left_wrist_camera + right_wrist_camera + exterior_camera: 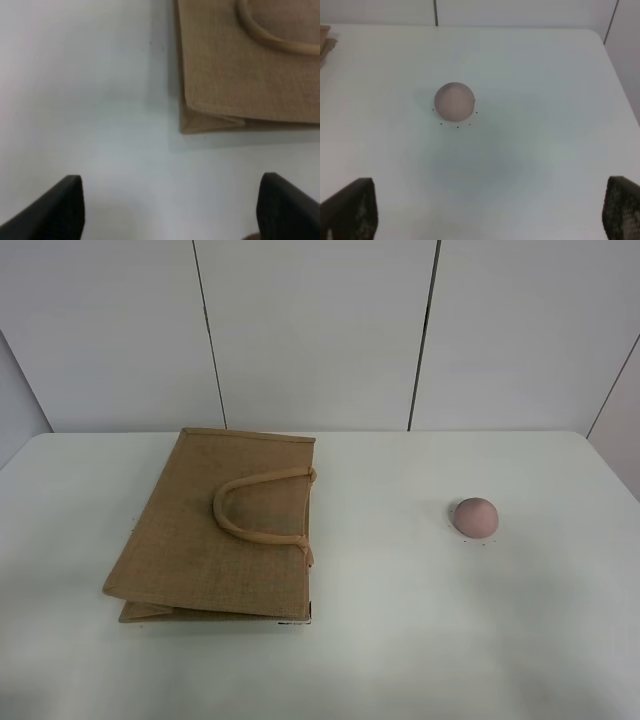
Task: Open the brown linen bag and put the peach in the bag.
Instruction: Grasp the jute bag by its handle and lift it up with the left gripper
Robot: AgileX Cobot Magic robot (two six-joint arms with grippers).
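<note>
The left end effector is hovering over the table with its two dark fingers standing wide apart and nothing between them. Ahead of it, beyond the fingertips and touching neither, the brown linen bag is lying flat, its near corner showing folded gusset layers stacked at the edge. Bare table is stretching from that corner back to the fingers. A lighter loop handle is resting on the bag's upper face, curving toward the mouth edge, which is facing the peach's side. The right end effector is also spread wide and holding nothing. The peach is sitting straight ahead of it, well apart from both fingers and from the bag. Open table is surrounding the fruit on all sides, and the table's far edge is lying well beyond it.
</note>
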